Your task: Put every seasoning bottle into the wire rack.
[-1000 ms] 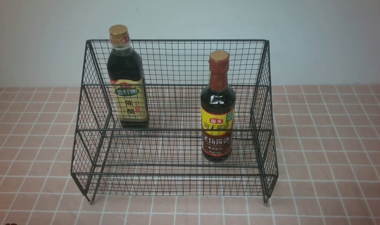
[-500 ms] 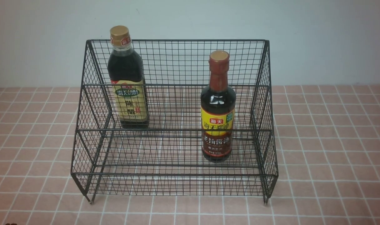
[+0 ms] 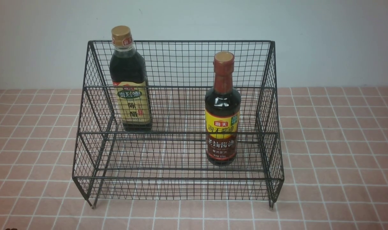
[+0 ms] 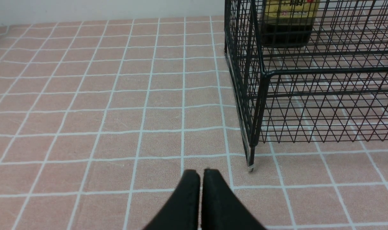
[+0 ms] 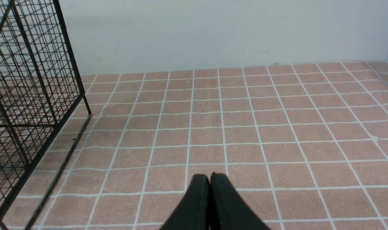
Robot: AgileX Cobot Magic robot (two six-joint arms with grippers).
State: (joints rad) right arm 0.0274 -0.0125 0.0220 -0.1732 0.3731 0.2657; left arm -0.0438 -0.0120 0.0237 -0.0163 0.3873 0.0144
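Gold-capped bottle and brown-capped bottle stand upright in the wire rack; I see left gripper and right gripper closed, empty.

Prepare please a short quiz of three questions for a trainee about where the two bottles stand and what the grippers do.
1. True or false: the squarish gold-capped bottle stands on the upper tier of the black wire-mesh rack.
2. Where is the round brown-capped bottle? A) on the tablecloth B) lower tier C) upper tier
3. Fill in: the left gripper and right gripper are both ____.

Key: 1 true; 2 B; 3 shut, holding nothing.
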